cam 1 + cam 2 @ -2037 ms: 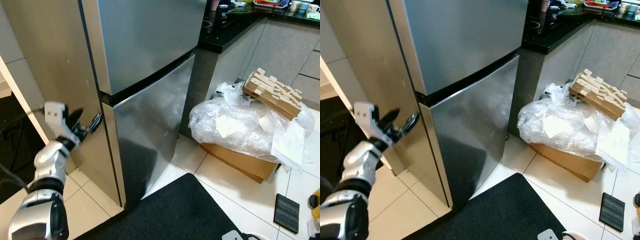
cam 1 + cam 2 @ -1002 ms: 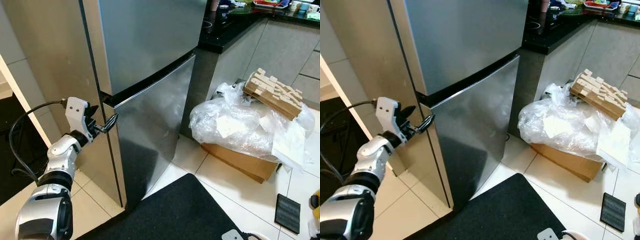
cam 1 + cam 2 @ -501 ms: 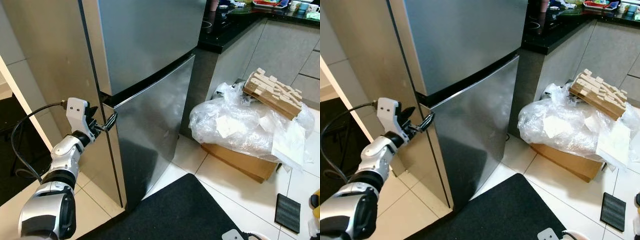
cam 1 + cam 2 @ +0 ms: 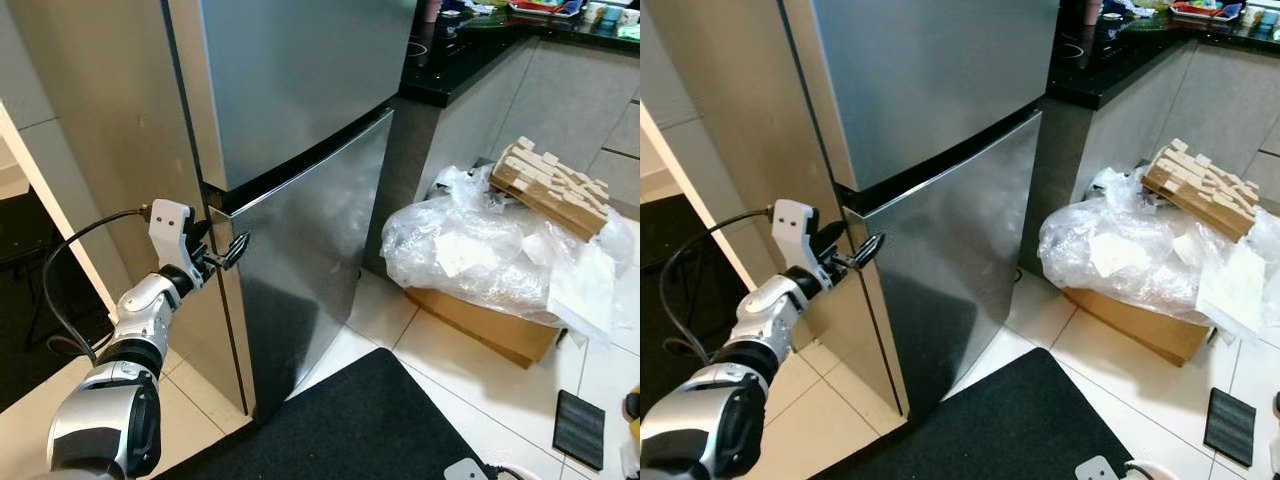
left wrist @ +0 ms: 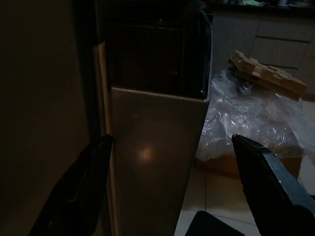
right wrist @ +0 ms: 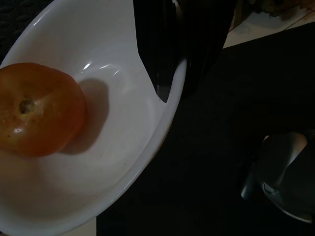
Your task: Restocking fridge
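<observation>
At the fridge's (image 4: pixel 300 120) lower door (image 4: pixel 310 270) corner, our left hand (image 4: pixel 232 249) hangs spread, gripping nothing. We should hook that edge squarely, then pull; right hand (image 6: pixel 170 73) clenched on a white bowl (image 6: pixel 113 147) holding a tomato (image 6: pixel 39 110).

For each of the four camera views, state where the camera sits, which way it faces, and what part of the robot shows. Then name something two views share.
Left eye, right eye: head, looking down at the fridge; left pincer at the lower door's edge.
Left wrist: looks along open fingers at the fridge corner.
Right wrist: looks at a white bowl holding a tomato, finger on its rim.
Shared: plastic-covered box in eye and left wrist views.
</observation>
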You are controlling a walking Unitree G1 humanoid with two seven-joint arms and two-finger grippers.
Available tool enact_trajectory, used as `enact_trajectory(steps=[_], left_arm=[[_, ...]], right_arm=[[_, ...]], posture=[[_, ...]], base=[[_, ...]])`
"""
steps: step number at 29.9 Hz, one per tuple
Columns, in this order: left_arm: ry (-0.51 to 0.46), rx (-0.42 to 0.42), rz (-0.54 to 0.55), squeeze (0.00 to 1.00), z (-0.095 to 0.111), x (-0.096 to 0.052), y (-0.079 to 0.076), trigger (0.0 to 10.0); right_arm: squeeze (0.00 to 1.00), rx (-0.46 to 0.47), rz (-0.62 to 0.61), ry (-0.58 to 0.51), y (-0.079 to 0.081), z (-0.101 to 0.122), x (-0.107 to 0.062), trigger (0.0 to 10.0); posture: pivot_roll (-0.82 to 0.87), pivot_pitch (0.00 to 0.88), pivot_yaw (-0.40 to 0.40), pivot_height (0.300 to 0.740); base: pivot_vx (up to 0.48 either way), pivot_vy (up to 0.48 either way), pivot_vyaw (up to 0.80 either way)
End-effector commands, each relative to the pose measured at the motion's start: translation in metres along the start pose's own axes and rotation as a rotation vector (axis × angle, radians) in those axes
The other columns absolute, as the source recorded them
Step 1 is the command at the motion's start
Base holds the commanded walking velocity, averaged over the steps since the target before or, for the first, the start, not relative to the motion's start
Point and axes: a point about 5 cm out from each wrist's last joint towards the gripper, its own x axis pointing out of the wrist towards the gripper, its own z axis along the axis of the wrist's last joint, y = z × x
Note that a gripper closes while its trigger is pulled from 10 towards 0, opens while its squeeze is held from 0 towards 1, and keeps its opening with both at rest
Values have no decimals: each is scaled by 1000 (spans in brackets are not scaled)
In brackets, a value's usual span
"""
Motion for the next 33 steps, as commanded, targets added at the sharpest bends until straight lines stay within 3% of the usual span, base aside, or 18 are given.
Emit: enact_trajectory(steps=[1,23,31,33], left_arm=[[31,10,-98,0,-4,9,-16,10000],[31,-20,-294,0,-10,17,-43,10000],[37,-22,-316,0,-14,18,-49,10000],[32,-12,-280,0,-13,18,-46,10000]], right_arm=[[0,15,-18,-11,-3,2,0,10000],[0,19,-19,-10,-3,1,0,10000],[0,20,-18,-9,-3,1,0,10000],[0,20,-17,-8,-3,0,0,10000]], posture=[[31,0,8,740],[29,0,8,740],[28,0,11,740],[28,0,11,740]], base=[[0,0,0],[0,0,0],[0,0,0],[0,0,0]])
